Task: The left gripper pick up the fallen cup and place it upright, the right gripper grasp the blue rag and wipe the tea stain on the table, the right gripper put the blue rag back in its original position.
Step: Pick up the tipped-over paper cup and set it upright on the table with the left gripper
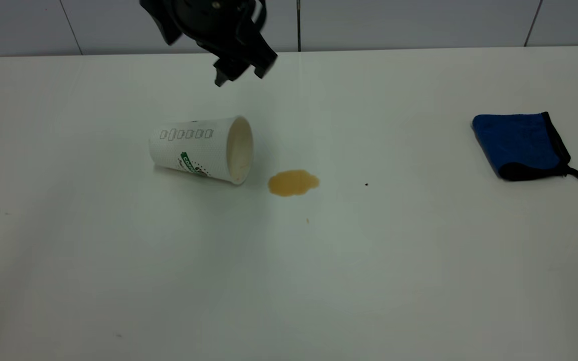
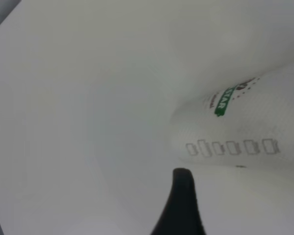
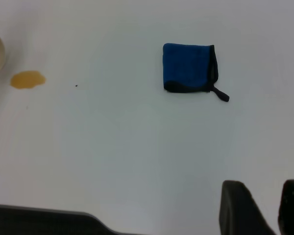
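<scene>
The cup [image 1: 202, 149] lies on its side on the bench [image 1: 289, 281], mouth facing the tea stain [image 1: 293, 182] just beside it. The left gripper [image 1: 240, 72] hangs above and behind the cup, fingers apart, clear of it. The blue rag [image 1: 519, 145] lies folded well apart. The right gripper [image 3: 269, 208] hovers high, fingers parted.

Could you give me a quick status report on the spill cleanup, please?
Left gripper above the fallen cup, empty. Right gripper parked, off the blue rag. Tea stain unwiped. Nothing in the way.
</scene>
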{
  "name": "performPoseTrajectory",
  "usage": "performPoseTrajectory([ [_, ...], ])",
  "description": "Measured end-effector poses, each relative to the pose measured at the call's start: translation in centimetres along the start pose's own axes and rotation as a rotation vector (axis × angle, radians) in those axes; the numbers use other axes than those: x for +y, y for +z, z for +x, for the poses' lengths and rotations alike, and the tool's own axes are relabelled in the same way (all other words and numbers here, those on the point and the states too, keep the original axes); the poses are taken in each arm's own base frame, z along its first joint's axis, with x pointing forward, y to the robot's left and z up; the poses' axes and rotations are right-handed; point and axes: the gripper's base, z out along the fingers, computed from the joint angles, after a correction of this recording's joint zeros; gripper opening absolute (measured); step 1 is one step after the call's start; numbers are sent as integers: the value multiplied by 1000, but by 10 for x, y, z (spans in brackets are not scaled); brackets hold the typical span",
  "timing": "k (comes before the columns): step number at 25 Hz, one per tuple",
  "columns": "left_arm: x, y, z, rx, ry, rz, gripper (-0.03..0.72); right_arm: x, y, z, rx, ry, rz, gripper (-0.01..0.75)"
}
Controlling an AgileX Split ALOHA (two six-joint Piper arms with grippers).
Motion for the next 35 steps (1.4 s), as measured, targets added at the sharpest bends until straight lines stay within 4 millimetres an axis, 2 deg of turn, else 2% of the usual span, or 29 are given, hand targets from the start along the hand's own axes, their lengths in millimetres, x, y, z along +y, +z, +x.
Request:
performPoseTrajectory([
  [4, -21, 21, -6, 20, 26, 0, 699, 0, 0, 0, 0, 0, 0, 238],
  [11, -46, 58, -4, 63, 62, -15, 695, 0, 0, 0, 0, 0, 0, 238],
  [15, -54, 77, 0, 79, 81, -61, 684, 0, 0, 0, 0, 0, 0, 238],
  [22, -58, 93, 4, 68, 128, -133, 646, 0, 0, 0, 0, 0, 0, 238],
  [26, -61, 100, 5, 68, 142, -150, 549, 0, 0, 0, 0, 0, 0, 238],
  [29, -63, 105, 7, 71, 157, -164, 434, 0, 0, 0, 0, 0, 0, 238],
  [35, -56, 104, 4, 47, 211, -241, 111, 0, 0, 0, 0, 0, 0, 238],
])
